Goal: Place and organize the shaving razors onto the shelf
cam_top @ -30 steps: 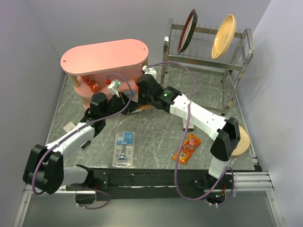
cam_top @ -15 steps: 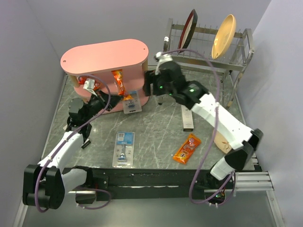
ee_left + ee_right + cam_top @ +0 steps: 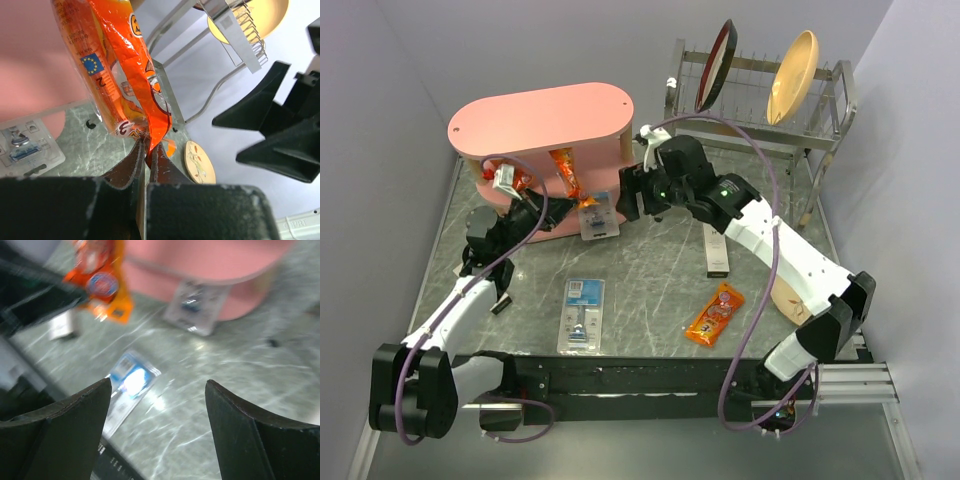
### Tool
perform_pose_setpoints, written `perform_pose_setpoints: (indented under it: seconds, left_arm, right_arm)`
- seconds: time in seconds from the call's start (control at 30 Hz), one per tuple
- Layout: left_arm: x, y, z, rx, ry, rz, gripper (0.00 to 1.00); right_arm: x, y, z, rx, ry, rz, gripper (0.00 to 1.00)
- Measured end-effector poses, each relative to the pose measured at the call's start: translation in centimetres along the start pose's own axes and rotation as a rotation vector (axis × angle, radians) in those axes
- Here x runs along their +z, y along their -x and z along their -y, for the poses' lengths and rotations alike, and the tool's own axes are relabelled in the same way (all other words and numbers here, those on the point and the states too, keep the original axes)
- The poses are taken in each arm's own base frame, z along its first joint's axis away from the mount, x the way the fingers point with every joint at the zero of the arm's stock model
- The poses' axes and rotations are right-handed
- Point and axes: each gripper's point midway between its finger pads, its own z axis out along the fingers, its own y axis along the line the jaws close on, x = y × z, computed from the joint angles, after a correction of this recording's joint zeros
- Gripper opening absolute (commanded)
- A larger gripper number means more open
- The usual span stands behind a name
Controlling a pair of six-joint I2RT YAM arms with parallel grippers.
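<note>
The pink shelf (image 3: 540, 120) stands at the back left. One razor pack (image 3: 582, 315) lies flat on the table near the front and shows blurred in the right wrist view (image 3: 127, 385). A second razor pack (image 3: 600, 220) rests at the shelf's foot against the lowest board (image 3: 192, 307). My left gripper (image 3: 582, 204) is shut on the lower edge of an orange snack packet (image 3: 120, 75), held upright in front of the shelf. My right gripper (image 3: 626, 203) hangs open and empty just right of that pack, with its fingers (image 3: 75, 420) spread wide.
A metal dish rack (image 3: 820, 140) with two plates stands at the back right. A white-and-black box (image 3: 716, 250), another orange packet (image 3: 713, 313) and a plate (image 3: 795, 295) lie on the right. More snack packets (image 3: 515, 178) sit on the shelf's middle tier.
My right gripper has opened and drawn back from the shelf's foot, where a razor pack now shows. The left arm has pulled back leftward with the orange packet.
</note>
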Motion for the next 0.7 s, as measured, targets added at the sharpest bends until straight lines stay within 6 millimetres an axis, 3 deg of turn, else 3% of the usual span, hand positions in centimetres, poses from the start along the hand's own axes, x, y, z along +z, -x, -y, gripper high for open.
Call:
perform_pose_setpoints:
  seconds: [0.27,0.47,0.7]
  left_arm:
    - [-0.2,1.3,-1.8,-0.013,0.061,0.045,0.03]
    - [0.3,0.5,-3.4,-0.043,0.097,0.023,0.04]
    - [0.8,-0.2,-5.0,-0.080,0.137,0.001,0.04]
  right_arm:
    - [2.0,-0.9,-0.9,0.116,0.291,-0.061,0.75]
    - [3.9,-1.7,-2.6,0.216,0.443,-0.084,0.75]
    - [5.5,0.1,-4.3,0.357,0.552,-0.047,0.73]
